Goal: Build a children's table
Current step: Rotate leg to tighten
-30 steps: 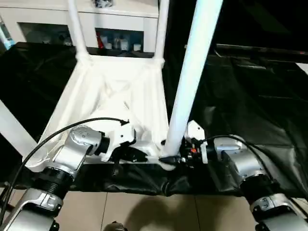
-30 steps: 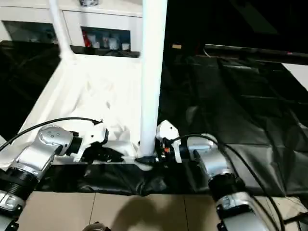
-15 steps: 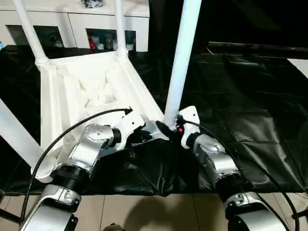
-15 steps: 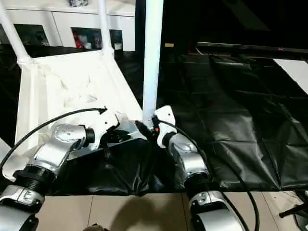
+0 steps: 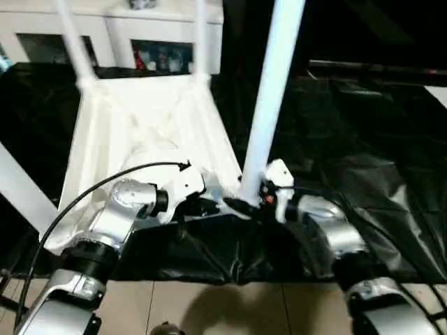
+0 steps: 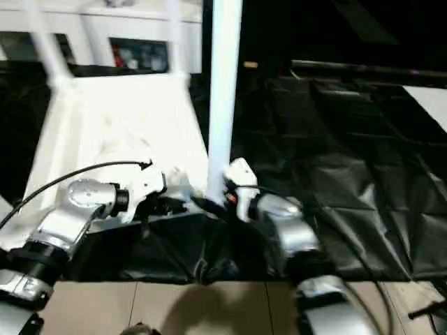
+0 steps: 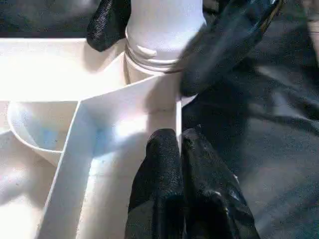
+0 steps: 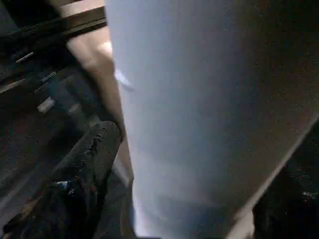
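The children's table lies upside down, its white rimmed top (image 5: 140,132) on a black sheet. One white leg (image 5: 269,98) stands upright in the near right corner socket (image 7: 149,64). My left gripper (image 5: 209,207) is beside that socket, its fingers (image 7: 164,169) shut on the thin rim wall. My right gripper (image 5: 241,207) is at the base of this leg (image 8: 199,99). It is open, with one black finger (image 8: 94,154) on each side of the tube.
Two far legs (image 5: 73,42) (image 5: 200,35) and a near left leg (image 5: 21,185) also stand up from the top. A white cabinet (image 5: 140,28) with glass doors is behind. The black sheet (image 5: 363,139) spreads to the right, and tiled floor (image 5: 209,307) is in front.
The table top has swung from side to side. My right forearm has turned back to the right with its fingers still at the leg's base. The left gripper stays on the rim.
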You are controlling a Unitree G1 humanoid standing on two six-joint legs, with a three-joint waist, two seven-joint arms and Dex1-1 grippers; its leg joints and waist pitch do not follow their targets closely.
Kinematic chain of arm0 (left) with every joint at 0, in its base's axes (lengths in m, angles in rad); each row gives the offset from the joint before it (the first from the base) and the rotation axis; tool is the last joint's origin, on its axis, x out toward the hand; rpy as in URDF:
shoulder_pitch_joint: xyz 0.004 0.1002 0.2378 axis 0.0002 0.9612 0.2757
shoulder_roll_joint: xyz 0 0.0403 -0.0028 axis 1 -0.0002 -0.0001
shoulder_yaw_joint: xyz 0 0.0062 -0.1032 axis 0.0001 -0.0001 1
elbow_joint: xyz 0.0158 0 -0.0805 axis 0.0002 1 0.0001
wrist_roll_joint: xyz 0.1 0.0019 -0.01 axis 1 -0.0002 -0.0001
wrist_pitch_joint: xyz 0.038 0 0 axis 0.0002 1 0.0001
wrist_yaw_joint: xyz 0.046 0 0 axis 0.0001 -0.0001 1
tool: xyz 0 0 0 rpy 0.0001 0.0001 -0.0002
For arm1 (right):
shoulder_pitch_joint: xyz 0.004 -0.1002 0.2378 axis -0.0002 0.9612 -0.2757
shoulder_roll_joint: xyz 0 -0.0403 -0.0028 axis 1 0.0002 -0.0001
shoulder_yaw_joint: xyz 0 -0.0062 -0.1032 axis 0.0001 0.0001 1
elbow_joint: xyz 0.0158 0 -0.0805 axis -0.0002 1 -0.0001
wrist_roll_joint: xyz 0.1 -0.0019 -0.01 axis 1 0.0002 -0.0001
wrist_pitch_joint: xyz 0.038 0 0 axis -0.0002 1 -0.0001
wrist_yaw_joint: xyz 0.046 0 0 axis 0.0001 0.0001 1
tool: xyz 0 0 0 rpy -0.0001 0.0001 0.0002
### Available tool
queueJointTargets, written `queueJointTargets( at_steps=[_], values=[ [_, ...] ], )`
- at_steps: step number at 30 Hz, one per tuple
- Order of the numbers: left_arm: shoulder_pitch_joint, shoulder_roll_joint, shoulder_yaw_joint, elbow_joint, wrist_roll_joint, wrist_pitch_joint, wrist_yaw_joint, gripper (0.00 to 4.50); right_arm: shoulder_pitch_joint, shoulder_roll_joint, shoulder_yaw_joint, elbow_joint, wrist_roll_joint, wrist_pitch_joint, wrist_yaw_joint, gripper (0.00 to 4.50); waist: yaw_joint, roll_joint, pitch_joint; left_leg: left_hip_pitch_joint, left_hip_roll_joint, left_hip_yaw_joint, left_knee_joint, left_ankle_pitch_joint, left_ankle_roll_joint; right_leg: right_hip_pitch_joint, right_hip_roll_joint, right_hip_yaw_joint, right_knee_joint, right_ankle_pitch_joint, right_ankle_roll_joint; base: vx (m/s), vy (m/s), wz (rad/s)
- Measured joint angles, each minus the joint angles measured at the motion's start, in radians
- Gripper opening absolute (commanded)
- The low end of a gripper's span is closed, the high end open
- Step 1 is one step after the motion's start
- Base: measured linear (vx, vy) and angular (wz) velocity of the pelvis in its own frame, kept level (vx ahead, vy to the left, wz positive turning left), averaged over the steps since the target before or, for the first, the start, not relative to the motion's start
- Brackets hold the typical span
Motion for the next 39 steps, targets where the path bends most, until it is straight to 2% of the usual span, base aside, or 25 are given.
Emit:
queueJointTargets(
  at_steps=[2, 6, 9, 14, 23, 26, 29, 30, 32, 37, 38, 39],
  values=[
    [0.000, 0.010, -0.004, 0.000, -0.010, -0.001, -0.041, 0.00, 0.002, -0.027, 0.023, -0.019, 0.001, 0.000, 0.072, 3.76, 0.003, 0.000, 0.000, 0.000, 0.000, 0.000, 0.000, 0.000, 0.000, 0.000, 0.000, 0.000, 0.000, 0.000, 0.000, 0.000, 0.000, 0.00],
    [0.001, 0.023, -0.016, 0.000, -0.019, -0.009, -0.100, 0.00, 0.006, -0.062, 0.049, -0.045, 0.008, 0.019, 0.173, 3.39, 0.008, 0.000, 0.000, 0.000, 0.000, 0.000, 0.001, 0.000, 0.000, 0.000, 0.000, 0.000, 0.000, 0.000, 0.000, 0.000, 0.000, 0.00],
    [0.001, 0.027, -0.020, 0.000, -0.020, -0.017, -0.119, 0.00, 0.006, -0.070, 0.055, -0.053, 0.007, 0.024, 0.196, 3.04, 0.012, -0.001, 0.000, 0.000, 0.000, 0.000, 0.001, 0.000, 0.000, 0.000, 0.000, 0.000, 0.000, 0.000, 0.000, 0.000, 0.000, 0.00],
    [0.001, 0.028, -0.022, 0.000, -0.022, -0.019, -0.124, 0.00, 0.006, -0.072, 0.055, -0.054, 0.007, 0.027, 0.197, 2.70, 0.015, -0.001, 0.001, 0.000, 0.000, 0.000, 0.000, 0.000, 0.000, 0.000, 0.000, 0.000, 0.000, 0.000, 0.000, 0.000, 0.000, 0.00],
    [0.011, 0.029, -0.021, -0.008, -0.022, -0.021, -0.123, 0.00, 0.029, -0.071, 0.054, -0.086, 0.007, 0.045, 0.190, 2.63, 0.016, -0.001, 0.000, 0.000, 0.000, 0.000, 0.000, 0.000, 0.001, 0.000, 0.000, 0.000, 0.000, 0.000, 0.000, 0.000, 0.000, 0.00],
    [0.018, 0.028, -0.011, -0.008, -0.016, -0.020, -0.084, 0.00, 0.042, -0.040, 0.033, -0.081, 0.002, 0.041, 0.114, 2.63, 0.011, -0.002, 0.000, 0.003, 0.000, 0.000, 0.001, 0.000, 0.000, 0.001, 0.000, 0.000, 0.001, 0.000, 0.000, 0.000, 0.000, 0.00],
    [0.018, 0.007, 0.007, 0.000, 0.004, -0.009, 0.008, 0.00, 0.032, 0.006, -0.001, -0.039, -0.014, 0.038, -0.047, 2.62, -0.010, -0.003, -0.001, 0.004, 0.001, 0.000, 0.002, 0.001, -0.002, 0.002, 0.000, 0.001, 0.002, 0.001, 0.000, 0.000, 0.000, 0.00],
    [0.015, -0.023, 0.023, 0.006, 0.030, 0.010, 0.091, 0.00, 0.011, 0.055, -0.029, 0.010, -0.023, 0.038, -0.186, 2.62, -0.024, -0.003, -0.001, 0.004, 0.000, 0.000, 0.002, 0.002, -0.002, 0.004, 0.000, 0.001, 0.002, -0.001, 0.003, 0.000, 0.000, 0.00],
    [0.010, -0.052, 0.029, 0.009, 0.049, 0.034, 0.165, 0.00, -0.011, 0.097, -0.053, 0.045, -0.031, 0.044, -0.317, 2.62, -0.037, -0.003, -0.002, 0.005, 0.000, 0.000, 0.002, 0.002, -0.003, 0.005, 0.000, 0.001, 0.001, -0.002, 0.004, -0.028, 0.004, -0.04],
    [0.001, -0.111, 0.034, 0.016, 0.085, 0.069, 0.287, 0.00, -0.047, 0.164, -0.087, 0.102, -0.047, 0.044, -0.530, 2.62, -0.039, 0.003, -0.006, 0.005, 0.000, 0.000, 0.000, 0.002, -0.003, 0.005, 0.000, 0.001, 0.001, -0.002, 0.004, 0.000, 0.000, 0.00],
    [-0.003, -0.121, 0.034, 0.020, 0.090, 0.074, 0.301, 0.00, -0.052, 0.171, -0.095, 0.108, -0.050, 0.042, -0.552, 3.18, -0.039, 0.003, -0.006, 0.005, -0.001, 0.000, -0.001, 0.002, -0.003, 0.004, 0.000, 0.001, 0.001, -0.001, 0.003, 0.000, 0.000, 0.00],
    [-0.007, -0.127, 0.034, 0.022, 0.092, 0.078, 0.311, 0.00, -0.055, 0.175, -0.101, 0.114, -0.054, 0.035, -0.565, 3.18, -0.038, 0.004, -0.006, 0.005, -0.001, 0.000, -0.001, 0.001, -0.002, 0.004, 0.000, 0.001, 0.001, 0.000, 0.000, 0.000, 0.000, 0.00]
  ],
)
